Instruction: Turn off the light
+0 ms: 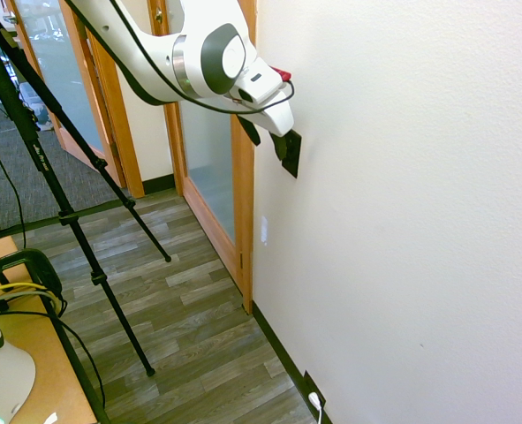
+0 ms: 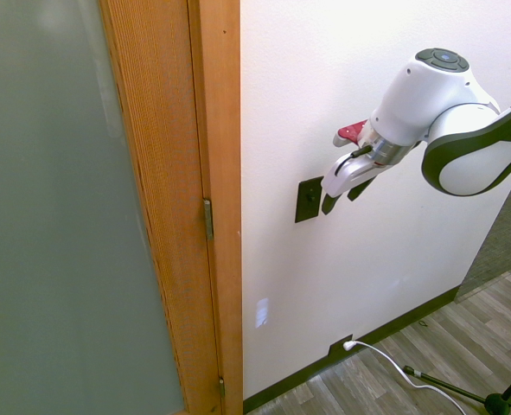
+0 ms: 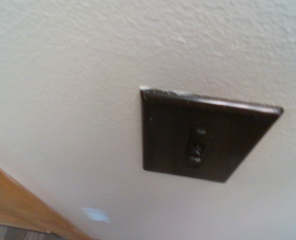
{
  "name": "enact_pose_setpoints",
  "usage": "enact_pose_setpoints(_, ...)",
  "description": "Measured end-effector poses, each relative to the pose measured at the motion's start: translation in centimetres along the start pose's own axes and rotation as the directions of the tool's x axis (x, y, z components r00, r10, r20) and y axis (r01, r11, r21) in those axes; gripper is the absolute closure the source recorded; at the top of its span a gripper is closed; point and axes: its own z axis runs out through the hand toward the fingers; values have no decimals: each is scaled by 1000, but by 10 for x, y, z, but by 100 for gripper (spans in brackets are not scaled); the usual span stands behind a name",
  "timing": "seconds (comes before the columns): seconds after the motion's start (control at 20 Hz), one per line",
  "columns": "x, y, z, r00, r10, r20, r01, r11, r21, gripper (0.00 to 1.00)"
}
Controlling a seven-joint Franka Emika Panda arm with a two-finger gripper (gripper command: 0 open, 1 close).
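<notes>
Second exterior view: the black switch [image 2: 309, 200] sits on the white wall [image 2: 341, 69], right of the wooden door frame [image 2: 194, 173]. The gripper [image 2: 341, 197] hangs just beside it, fingers spread, likely so one tip can flick the toggle [image 3: 196, 147].

White textured wall [image 1: 402, 221], wooden door frame [image 2: 216, 173], frosted glass [image 2: 47, 216], grey wood-plank floor [image 1: 190, 309].

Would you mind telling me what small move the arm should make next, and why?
Probably a short advance toward the wall, so a tool fingertip meets the small toggle in the black switch plate. The second exterior view shows the tool just beside the plate, seemingly not on it yet, and the wrist view shows the toggle in the plate's middle.
</notes>
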Motion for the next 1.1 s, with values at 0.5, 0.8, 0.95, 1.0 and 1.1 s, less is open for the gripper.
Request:
enact_pose_setpoints(0.5, 32, -12, 21, 994, 104, 40, -107, 992, 72, 100)
enact_pose_setpoints(0.8, 39, -18, 30, 992, 117, 49, -119, 992, 43, 100)
enact_pose_setpoints(0.95, 41, -17, 40, 991, 124, 58, -126, 992, 21, 100)
enact_pose_setpoints(1.0, 41, -16, 41, 990, 126, 58, -127, 992, 19, 100)
enact_pose_setpoints(1.1, 41, -16, 41, 991, 125, 57, -126, 992, 17, 100)
